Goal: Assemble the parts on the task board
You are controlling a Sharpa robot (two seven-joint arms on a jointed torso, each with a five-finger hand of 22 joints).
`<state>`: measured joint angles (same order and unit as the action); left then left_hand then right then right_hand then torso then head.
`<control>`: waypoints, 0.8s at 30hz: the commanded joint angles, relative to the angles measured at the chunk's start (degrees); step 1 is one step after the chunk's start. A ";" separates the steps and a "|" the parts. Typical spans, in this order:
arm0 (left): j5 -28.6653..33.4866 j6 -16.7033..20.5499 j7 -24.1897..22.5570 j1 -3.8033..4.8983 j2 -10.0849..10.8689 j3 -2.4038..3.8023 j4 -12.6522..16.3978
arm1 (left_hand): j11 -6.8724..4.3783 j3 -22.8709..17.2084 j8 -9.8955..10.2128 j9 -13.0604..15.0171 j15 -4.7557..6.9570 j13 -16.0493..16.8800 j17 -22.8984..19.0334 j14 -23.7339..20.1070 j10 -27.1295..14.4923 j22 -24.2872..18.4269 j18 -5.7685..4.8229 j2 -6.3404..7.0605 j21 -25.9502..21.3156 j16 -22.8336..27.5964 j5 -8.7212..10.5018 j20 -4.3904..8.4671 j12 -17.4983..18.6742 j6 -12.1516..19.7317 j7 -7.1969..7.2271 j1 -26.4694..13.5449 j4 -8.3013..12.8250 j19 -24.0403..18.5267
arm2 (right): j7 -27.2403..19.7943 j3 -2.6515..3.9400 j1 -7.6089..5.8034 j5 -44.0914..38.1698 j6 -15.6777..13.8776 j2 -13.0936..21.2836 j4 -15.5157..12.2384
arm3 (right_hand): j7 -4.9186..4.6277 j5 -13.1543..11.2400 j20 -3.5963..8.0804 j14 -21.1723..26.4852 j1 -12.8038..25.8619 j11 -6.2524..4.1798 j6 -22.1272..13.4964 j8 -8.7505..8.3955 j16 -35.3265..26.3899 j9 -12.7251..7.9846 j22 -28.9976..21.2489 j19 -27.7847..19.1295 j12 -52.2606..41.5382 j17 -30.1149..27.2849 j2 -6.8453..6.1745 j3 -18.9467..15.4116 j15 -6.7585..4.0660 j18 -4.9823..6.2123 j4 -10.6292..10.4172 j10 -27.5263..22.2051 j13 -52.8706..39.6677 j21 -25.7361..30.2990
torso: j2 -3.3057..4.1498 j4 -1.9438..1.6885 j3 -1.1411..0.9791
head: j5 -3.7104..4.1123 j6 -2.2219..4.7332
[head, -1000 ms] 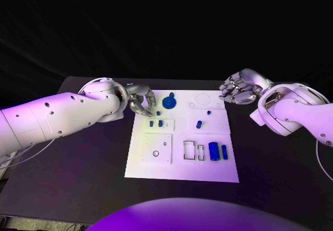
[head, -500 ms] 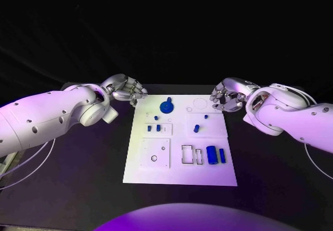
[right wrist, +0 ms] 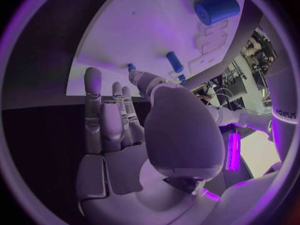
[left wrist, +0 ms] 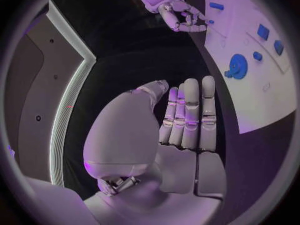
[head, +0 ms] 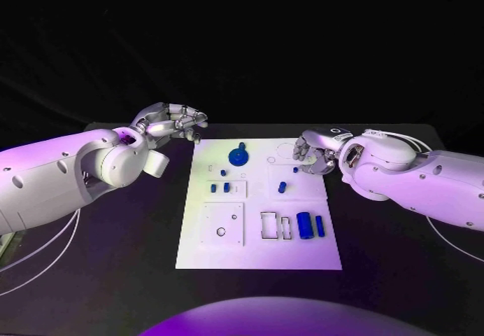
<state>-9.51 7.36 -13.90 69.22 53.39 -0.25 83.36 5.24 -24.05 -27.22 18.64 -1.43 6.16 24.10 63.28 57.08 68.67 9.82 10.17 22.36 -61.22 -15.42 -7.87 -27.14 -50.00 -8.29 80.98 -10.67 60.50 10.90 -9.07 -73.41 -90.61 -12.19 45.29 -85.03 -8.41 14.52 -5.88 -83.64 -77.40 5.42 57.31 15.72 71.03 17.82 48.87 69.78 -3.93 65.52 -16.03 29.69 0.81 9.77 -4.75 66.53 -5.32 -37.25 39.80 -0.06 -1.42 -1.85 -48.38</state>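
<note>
Head view: task board (head: 257, 260) mid-tabletop; blue parts (head: 310, 225) mostly lying loose, assembly barely begun. Left hand (head: 171, 120) off board, fingers apart, holding nothing. Right hand (head: 315, 150) over board's far corner, empty.

The right hand (head: 315, 155) covered the task board's (head: 257, 245) far right corner, and whether its fingers (head: 303, 148) touched anything there couldn't be told. The smallest blue parts (head: 220, 187) were too tiny to identify. Both arms ran off frame.
</note>
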 commanded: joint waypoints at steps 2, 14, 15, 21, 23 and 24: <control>3.55 -2.22 -3.55 0.03 0.20 -0.02 0.76 | 0.03 0.04 0.83 -0.19 0.10 -0.43 -0.12 0.46 0.68 -0.32 0.56 1.23 -0.33 0.44 0.60 0.38 0.91 -0.58 0.08 -0.83 0.07 0.10 | 0.60 -0.03 0.33 -3.30 3.96 -0.46 0.02 | -0.01 -0.40 0.11 -0.94 0.76 -0.11 -0.18 -0.29 0.81 0.12 0.99 0.63 0.00 0.58 -0.18 -0.65 -0.14 -0.16 -0.13 -0.39 -0.11 -1.10 | 0.01 0.06 -0.09 | -0.17 -0.25; 2.85 -2.64 -3.31 0.03 0.57 -0.07 1.23 | 0.05 0.15 1.38 -0.32 0.08 -0.65 -0.18 0.53 0.93 -0.58 0.54 1.55 -0.51 0.59 0.70 0.35 1.36 -0.60 0.02 -1.19 0.00 0.17 | 0.91 -0.05 1.00 -3.42 3.59 -1.38 0.44 | 0.07 -0.01 0.16 -1.39 0.41 -0.24 0.94 0.12 2.60 0.58 3.30 1.26 -0.40 1.93 0.36 -0.17 -0.21 -0.42 -0.05 0.47 -0.57 -3.61 | 0.00 0.07 -0.02 | -0.28 -0.35; 2.77 -2.64 -3.26 0.03 0.59 -0.07 1.25 | 0.05 0.15 1.38 -0.32 0.08 -0.65 -0.18 0.53 0.93 -0.58 0.54 1.55 -0.51 0.59 0.70 0.35 1.36 -0.60 0.02 -1.19 0.00 0.17 | 0.96 -0.05 1.06 -3.43 3.49 -1.47 0.51 | 0.10 0.03 0.17 -1.47 0.34 -0.25 1.01 0.13 2.83 0.63 3.57 1.34 -0.41 2.10 0.47 0.00 -0.23 -0.46 -0.04 0.53 -0.61 -3.90 | 0.01 0.06 -0.02 | -0.29 -0.35; 2.35 -2.71 -2.86 0.03 0.65 -0.08 1.42 | 0.06 0.09 1.64 -0.38 0.09 -0.73 -0.20 0.58 1.01 -0.67 0.55 1.58 -0.56 0.64 0.62 0.36 1.54 -0.51 -0.02 -1.18 0.06 0.22 | 1.21 -0.05 1.39 -3.44 3.12 -1.97 1.01 | 0.38 -0.87 0.36 -1.99 -0.15 -0.50 1.77 0.40 4.39 1.12 6.11 2.17 -0.57 3.24 1.41 1.64 -0.43 -0.78 0.00 1.35 -0.95 -6.73 | -0.01 0.05 -0.02 | -0.15 -0.44; 2.18 -2.72 -2.67 0.03 0.68 -0.08 1.46 | 0.06 0.08 1.73 -0.40 0.09 -0.76 -0.21 0.60 1.03 -0.70 0.55 1.58 -0.57 0.65 0.60 0.36 1.61 -0.47 -0.04 -1.19 0.07 0.24 | 1.28 -0.05 1.47 -3.44 3.31 -2.07 1.10 | 0.47 -1.47 0.43 -2.09 -0.24 -0.60 1.99 0.50 4.74 1.28 6.74 2.32 -0.60 3.47 1.62 2.18 -0.49 -0.86 0.03 1.61 -1.05 -7.41 | 0.00 0.05 -0.01 | -0.18 -0.53; 2.10 -2.72 -2.57 0.03 0.70 -0.08 1.48 | 0.06 0.08 1.73 -0.40 0.09 -0.76 -0.21 0.60 1.03 -0.70 0.55 1.58 -0.57 0.65 0.60 0.36 1.61 -0.47 -0.04 -1.19 0.07 0.24 | 1.33 -0.05 1.52 -3.44 3.53 -2.12 1.15 | 0.51 -1.80 0.46 -2.13 -0.27 -0.65 2.09 0.54 4.89 1.38 7.01 2.35 -0.61 3.53 1.77 2.51 -0.53 -0.88 0.04 1.74 -1.11 -7.67 | 0.00 0.06 -0.01 | -0.19 -0.54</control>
<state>-7.24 5.69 -16.14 69.21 54.10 -0.35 84.64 5.44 -24.04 -25.70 18.29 -1.35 5.45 23.95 63.37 57.67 68.03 9.76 11.29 22.13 -60.78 -14.84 -7.67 -25.80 -50.40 -8.29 79.87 -10.68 60.71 11.72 -8.96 -72.20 -93.13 -9.88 43.27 -83.95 -7.79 12.83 -5.38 -83.84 -77.77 4.69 59.08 16.13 75.73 19.17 55.82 71.70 -4.25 69.07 -14.67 32.00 0.60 9.77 -4.68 67.90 -6.38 -44.87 39.80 -0.01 -1.43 -2.04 -48.86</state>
